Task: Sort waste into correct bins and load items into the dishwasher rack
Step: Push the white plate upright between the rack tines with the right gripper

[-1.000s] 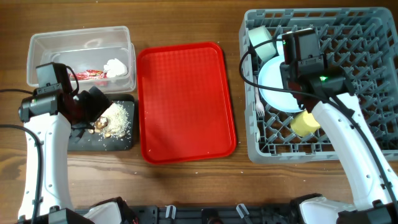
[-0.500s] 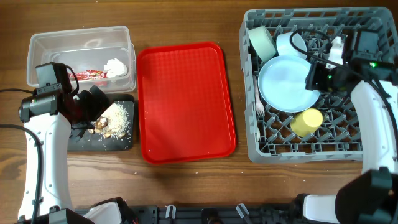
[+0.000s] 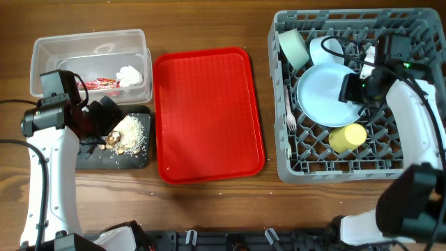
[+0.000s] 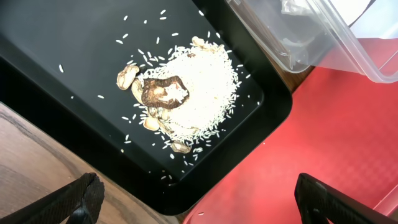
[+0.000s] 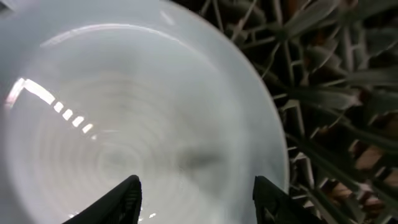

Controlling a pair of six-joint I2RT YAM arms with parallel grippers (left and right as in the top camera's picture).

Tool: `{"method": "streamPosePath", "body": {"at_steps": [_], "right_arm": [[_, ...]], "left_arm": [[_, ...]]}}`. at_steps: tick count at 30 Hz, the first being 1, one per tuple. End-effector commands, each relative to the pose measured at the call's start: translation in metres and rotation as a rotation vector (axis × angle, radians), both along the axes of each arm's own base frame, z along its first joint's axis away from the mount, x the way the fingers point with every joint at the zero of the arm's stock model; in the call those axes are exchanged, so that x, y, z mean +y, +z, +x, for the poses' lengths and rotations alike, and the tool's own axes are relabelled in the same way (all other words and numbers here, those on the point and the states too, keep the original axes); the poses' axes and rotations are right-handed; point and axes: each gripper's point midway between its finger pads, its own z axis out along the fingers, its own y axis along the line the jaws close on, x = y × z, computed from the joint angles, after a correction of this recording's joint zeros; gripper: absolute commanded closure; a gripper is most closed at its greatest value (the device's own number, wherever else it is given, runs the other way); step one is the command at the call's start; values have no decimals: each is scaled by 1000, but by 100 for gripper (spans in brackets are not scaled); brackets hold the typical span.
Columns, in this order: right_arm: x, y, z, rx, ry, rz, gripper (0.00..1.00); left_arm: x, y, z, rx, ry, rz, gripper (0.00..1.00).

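The grey dishwasher rack holds the light-blue plate, a mint-green bowl, a pale bowl, the yellow cup and a white fork. My right gripper is open and empty just over the plate, which fills its wrist view between the fingers. The clear tub holds the red wrapper and the white tissue. The food scraps lie on the black tray. My left gripper is open and empty above that tray's corner. I cannot make out the spoon.
The flat red serving tray lies between the bins and the rack, with nothing on it. Its edge touches the black tray's corner in the left wrist view. The wooden table shows along the front.
My right arm has turned and come lower over the rack, with the gripper now by the plate's right edge. The plate and cup have shifted slightly right. The left arm is unchanged.
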Motion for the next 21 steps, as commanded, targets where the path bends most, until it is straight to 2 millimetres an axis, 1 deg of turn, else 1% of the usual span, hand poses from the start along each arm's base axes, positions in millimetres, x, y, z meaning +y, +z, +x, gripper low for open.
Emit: {"method": "streamPosePath", "body": {"at_steps": [1,2,4,6,8,11,12,13,15,17,19,21], "right_arm": [[-17,33,1,-88,-52,-57,39],[-23,26,-3,-66,-72,-53,39],[-29,15,-7,-28,-88,-47,40],[-29,-4,-9,26,-89,-36,40],[-28,-22,-7,68,-85,-14,41],[-28,-44,-6,121,-83,-3,51],[-28,-47,-6,130,-83,-2,54],[-28,-49,-6,133,-86,-1,60],[-29,-48,-3,122,-86,-5,81],[-29,-48,-3,122,-86,-5,84],[-29,-48,-4,123,-93,-2,92],[-29,-47,-4,121,-92,-2,96]], "left_arm": [[-1,5,1,-22,0,-5,0],[-1,5,1,-22,0,-5,0],[-1,5,1,-22,0,-5,0],[-1,5,1,-21,0,-5,0],[-1,5,1,-21,0,-5,0],[-1,5,1,-21,-1,-6,0],[-1,5,1,-21,-1,-6,0],[-1,5,1,-21,0,-5,0],[-1,5,1,-21,-1,-6,0],[-1,5,1,-21,-1,-6,0],[-1,5,1,-21,0,-6,0],[-1,5,1,-21,0,-6,0]]}}
